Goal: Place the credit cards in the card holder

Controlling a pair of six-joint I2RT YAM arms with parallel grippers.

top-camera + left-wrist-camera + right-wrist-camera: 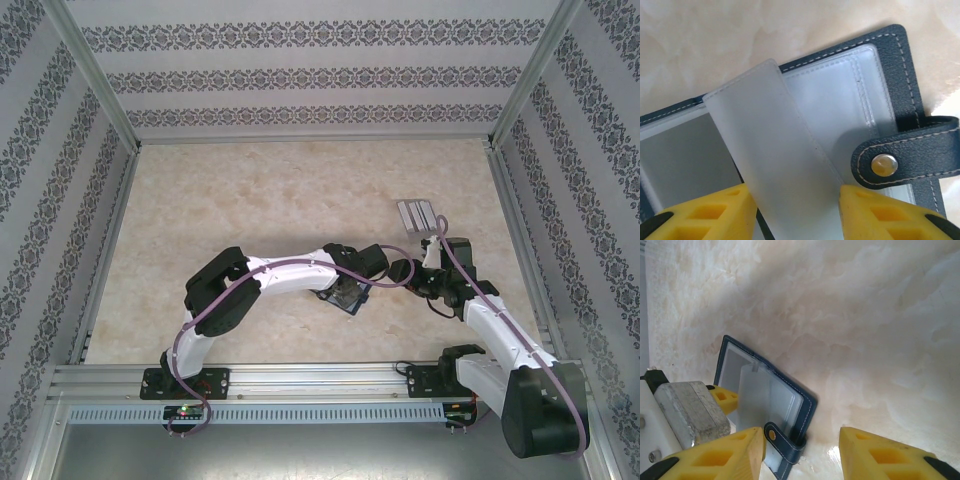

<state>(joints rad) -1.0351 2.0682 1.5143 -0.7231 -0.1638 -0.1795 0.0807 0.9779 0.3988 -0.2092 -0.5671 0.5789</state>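
The card holder (892,55) lies open on the counter (700,35) under the left tool (790,195), whose half-closed fingers (705,210) flank a frosted sleeve (770,135); pinched or not, I can't tell. The right tool (800,440) hangs open, empty. Next, I'd guess, a pocket needs spreading for loading.

A pale beige, marble-patterned counter (250,200) sits boxed in by walls (310,75) papered in white with grey ornamental bands. Aluminium posts (95,75) rise at the corners, and a slotted metal rail (320,375) runs along the near edge. The light is soft and even.
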